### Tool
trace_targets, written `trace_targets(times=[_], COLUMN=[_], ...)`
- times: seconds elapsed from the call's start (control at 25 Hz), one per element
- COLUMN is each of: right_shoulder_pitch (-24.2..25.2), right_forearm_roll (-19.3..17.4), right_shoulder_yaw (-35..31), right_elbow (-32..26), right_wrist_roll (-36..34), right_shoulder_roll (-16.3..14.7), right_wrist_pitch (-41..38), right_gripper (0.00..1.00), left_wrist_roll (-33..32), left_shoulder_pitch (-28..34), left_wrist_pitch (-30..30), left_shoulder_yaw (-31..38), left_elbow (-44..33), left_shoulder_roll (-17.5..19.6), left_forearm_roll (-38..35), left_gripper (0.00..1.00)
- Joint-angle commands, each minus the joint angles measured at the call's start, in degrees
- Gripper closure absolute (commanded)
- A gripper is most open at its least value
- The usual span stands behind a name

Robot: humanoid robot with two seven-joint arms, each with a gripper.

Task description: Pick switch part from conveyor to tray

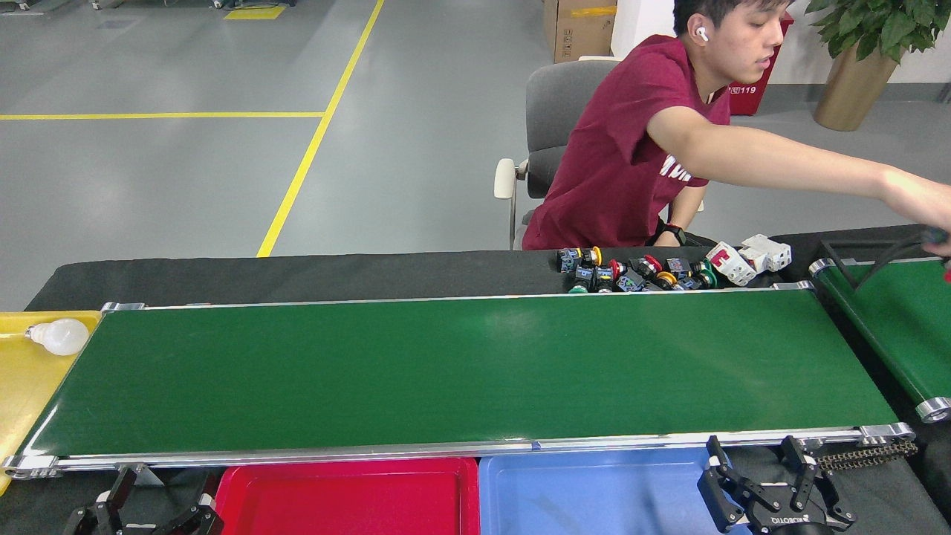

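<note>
The conveyor (461, 364) lies across in front of me, its long axis running left to right, the dark-green belt bare on top between its silver rails. The switch parts (635, 272) are not on the belt — they sit in a loose heap on the black cloth (297, 271) just beyond the far rail, toward the right. They are piled every way, coloured caps in red, yellow and green facing different directions, so I cannot give one heading for any single part. Two white blocks (747, 260) lie just right of the heap.

The red tray (349, 494) is at the near edge, just below the near rail and left of centre, its long side parallel to the belt. The blue tray (594, 490) touches it on the right. A yellow tray (22, 379) sits at the belt's left end with a white bulb (59, 336) in its far corner.

My right gripper (758, 464) hovers low at the near right, over the blue tray's right end, fingers spread apart and pointing away from me toward the rail, holding nothing. My left gripper (145, 513) is at the bottom edge left of the red tray, mostly cut off — its fingers are spread apart.

A person (631, 148) in a dark red shirt sits beyond the table, one arm stretched right over the shorter angled belt (899, 327).
</note>
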Motion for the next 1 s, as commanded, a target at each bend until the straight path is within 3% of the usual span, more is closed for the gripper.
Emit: trace_targets(times=[0.0, 0.96], right_shoulder_pitch=[-0.6, -0.6], right_forearm_roll=[0.08, -0.01], right_shoulder_yaw=[-0.15, -0.07], right_elbow=[-0.87, -0.78], right_wrist_roll=[0.12, 0.47], right_shoulder_roll=[0.12, 0.03], right_wrist_pitch=[0.16, 0.08], right_gripper=[0.01, 0.01], left_wrist_roll=[0.66, 1.19], left_shoulder_pitch=[-0.06, -0.32], left_wrist_pitch=[0.1, 0.01], left_shoulder_yaw=[0.08, -0.01], left_elbow=[-0.64, -0.55], left_shoulder_roll=[0.13, 0.57], left_forearm_roll=[0.16, 0.34], left_gripper=[0.0, 0.0])
